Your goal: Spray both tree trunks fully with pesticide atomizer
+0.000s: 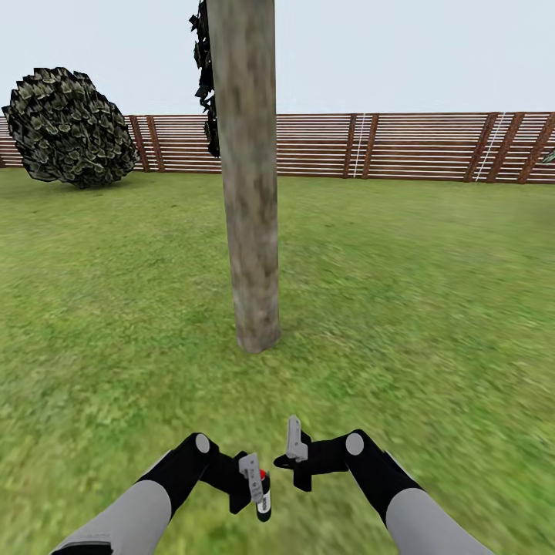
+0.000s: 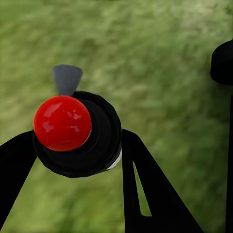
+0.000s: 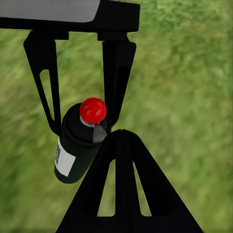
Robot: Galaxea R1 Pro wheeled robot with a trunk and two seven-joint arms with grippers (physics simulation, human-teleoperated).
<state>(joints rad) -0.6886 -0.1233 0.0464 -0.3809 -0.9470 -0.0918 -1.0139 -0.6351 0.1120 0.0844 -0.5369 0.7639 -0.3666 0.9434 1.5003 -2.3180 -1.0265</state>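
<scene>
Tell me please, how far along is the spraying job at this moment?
Done: the pickup. The left gripper holds the atomizer by its dark body, red cap up. In hand: the robot faces one tree trunk. Left: spraying; no white specks show on the bark. The right gripper is empty.

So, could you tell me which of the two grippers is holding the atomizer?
The left gripper: its fingers clamp the dark, red-capped atomizer. The right gripper holds nothing.

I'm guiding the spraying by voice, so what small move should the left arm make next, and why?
Probably raise the left gripper and aim the atomizer at the tree trunk. The bottle sits gripped low over the grass, the trunk stands straight ahead, and no white spray is visible on it.
</scene>
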